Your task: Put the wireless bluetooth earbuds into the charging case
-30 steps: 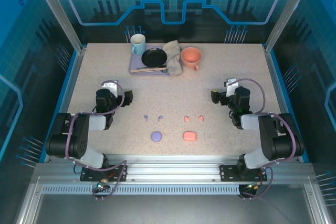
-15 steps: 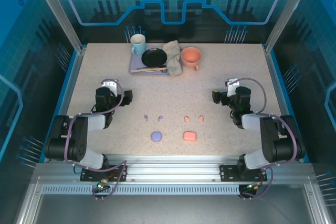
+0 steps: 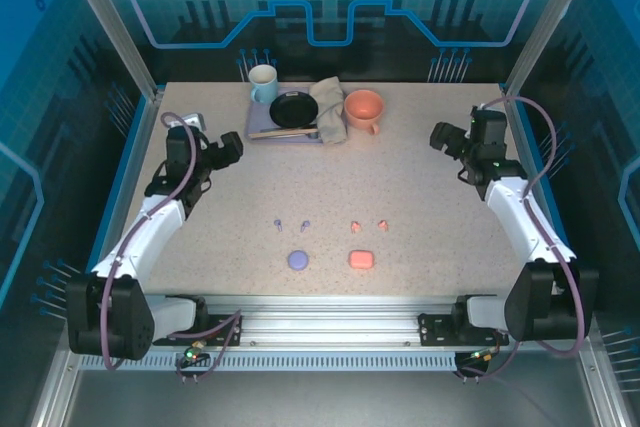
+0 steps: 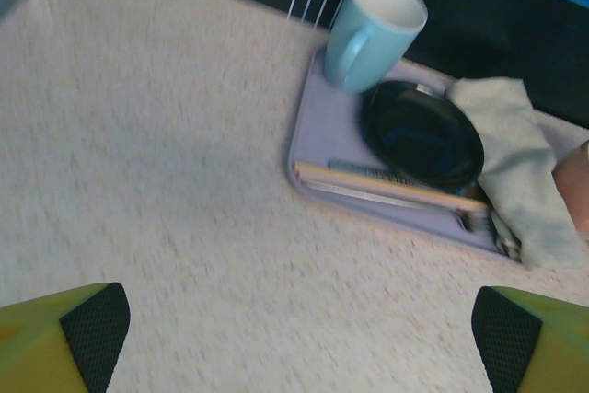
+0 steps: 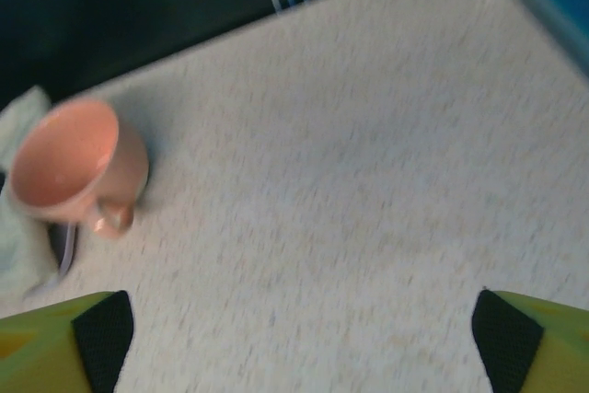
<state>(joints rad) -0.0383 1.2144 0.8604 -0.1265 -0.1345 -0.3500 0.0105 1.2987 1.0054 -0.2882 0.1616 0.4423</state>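
Speckled table (image 3: 420, 177). At 12 o'clock: tray (image 3: 256, 128), with pink cup (image 3: 364, 108) just beside it toward 1 o'clock. Toward 6 o'clock, in a row: purple earbuds (image 3: 279, 224), pink earbuds (image 3: 355, 226). Nearer the 6 o'clock edge: purple case (image 3: 297, 260), pink case (image 3: 361, 259).

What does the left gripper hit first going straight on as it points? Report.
Likely the lavender tray, its near left edge; the left gripper points at it across bare table. Height is unclear, so it could pass above.
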